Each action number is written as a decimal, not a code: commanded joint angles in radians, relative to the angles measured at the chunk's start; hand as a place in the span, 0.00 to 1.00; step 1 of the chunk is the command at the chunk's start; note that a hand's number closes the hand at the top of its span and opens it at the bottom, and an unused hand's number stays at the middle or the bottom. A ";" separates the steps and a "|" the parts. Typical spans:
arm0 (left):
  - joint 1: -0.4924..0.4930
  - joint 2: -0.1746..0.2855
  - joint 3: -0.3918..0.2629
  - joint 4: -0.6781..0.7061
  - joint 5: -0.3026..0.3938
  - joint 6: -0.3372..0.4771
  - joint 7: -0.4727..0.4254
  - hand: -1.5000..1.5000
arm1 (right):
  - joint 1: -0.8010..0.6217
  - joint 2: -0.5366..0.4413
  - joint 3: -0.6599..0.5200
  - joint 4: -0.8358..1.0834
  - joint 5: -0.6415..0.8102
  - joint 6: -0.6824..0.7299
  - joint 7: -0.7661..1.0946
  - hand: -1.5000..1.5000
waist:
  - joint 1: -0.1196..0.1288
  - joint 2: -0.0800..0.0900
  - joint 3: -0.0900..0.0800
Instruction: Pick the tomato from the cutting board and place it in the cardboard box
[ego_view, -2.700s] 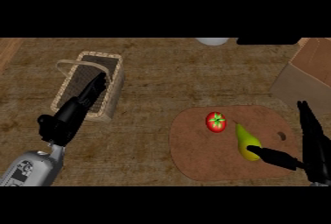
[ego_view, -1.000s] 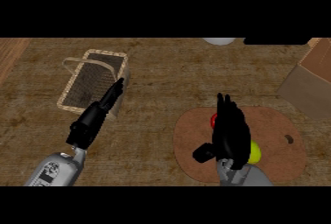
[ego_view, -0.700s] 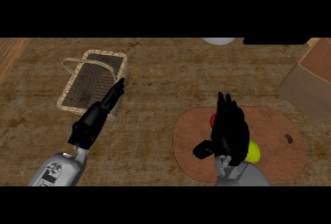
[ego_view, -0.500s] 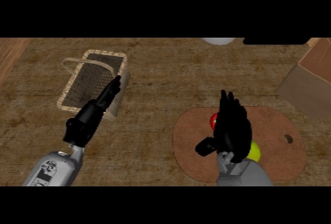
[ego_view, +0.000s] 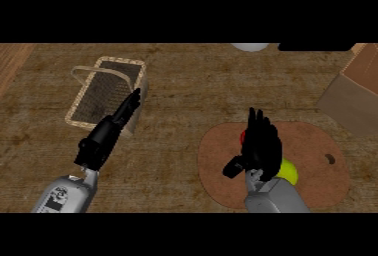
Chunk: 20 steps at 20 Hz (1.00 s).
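At the left of the frame my left robot hand (ego_view: 103, 137) rests open, fingers straight, its tips by the right wall of the wicker basket (ego_view: 120, 61). It has no part in this step.

Right of centre, my right robot hand (ego_view: 260, 145) hangs over the cutting board (ego_view: 317, 150), fingers stretched out, thumb spread, holding nothing.

The risk, as I judge it, is closing blind. My own hand hides the tomato (ego_view: 243, 135), and a round thing caught off-centre may roll away onto the surface (ego_view: 192, 85). The yellow-green fruit (ego_view: 289, 172) just lower right of my palm could be nudged or taken by mistake. The cardboard box (ego_view: 358, 97) stands well apart at the upper right, so a poor hold might slip on the way.

The tomato lies directly under my fingers, on the board's upper left. Only a red sliver shows at their left edge.
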 joint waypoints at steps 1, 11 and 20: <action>0.055 0.002 0.026 0.026 -0.010 -0.033 -0.079 0.50 | 0.036 0.007 0.037 -0.012 -0.006 0.011 0.107 0.00 | -0.002 0.000 0.000; 0.036 -0.075 0.021 -0.036 -0.079 -0.013 0.020 0.50 | 0.080 -0.023 0.005 0.062 -0.004 -0.036 0.012 0.00 | -0.004 -0.001 0.000; 0.016 -0.061 0.093 0.009 -0.060 -0.093 -0.008 0.50 | 0.009 0.007 0.014 0.219 -0.016 -0.110 0.031 1.00 | 0.001 0.000 0.000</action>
